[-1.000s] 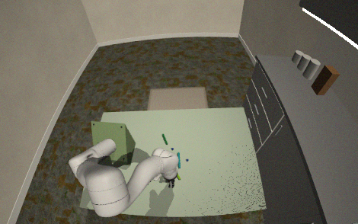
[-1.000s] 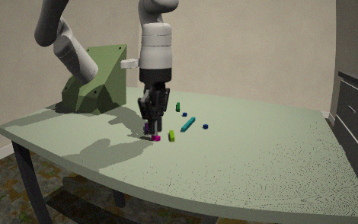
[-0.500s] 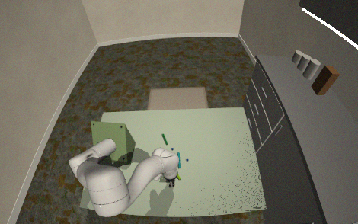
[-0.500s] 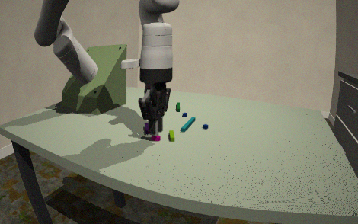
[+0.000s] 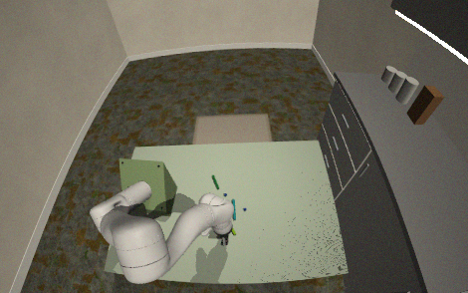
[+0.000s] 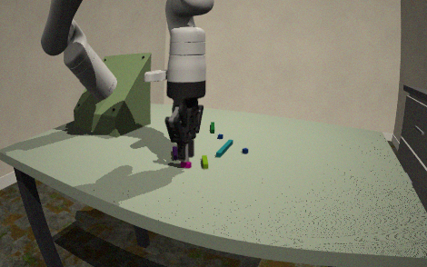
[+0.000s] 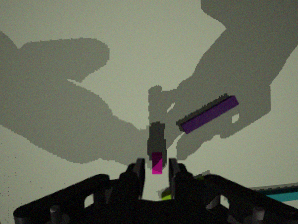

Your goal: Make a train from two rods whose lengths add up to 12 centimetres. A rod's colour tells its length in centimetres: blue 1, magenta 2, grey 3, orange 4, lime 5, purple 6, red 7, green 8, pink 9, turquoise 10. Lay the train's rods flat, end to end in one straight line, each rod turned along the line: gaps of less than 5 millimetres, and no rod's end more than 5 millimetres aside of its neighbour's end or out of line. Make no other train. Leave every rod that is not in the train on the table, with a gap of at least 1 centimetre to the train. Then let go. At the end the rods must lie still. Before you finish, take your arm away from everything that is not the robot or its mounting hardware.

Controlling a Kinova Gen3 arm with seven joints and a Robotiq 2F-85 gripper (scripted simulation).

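Note:
My gripper points straight down at the table, its fingers a little apart. The short magenta rod lies flat on the table between the fingertips, with a gap on each side. The purple rod lies just beside the gripper. The lime rod lies on the other side of the magenta rod. The turquoise rod lies behind the lime one. A green rod lies farther back.
Two small blue rods lie near the turquoise rod. The green arm mount stands at the table's back left. Dark cabinets stand to the right of the table.

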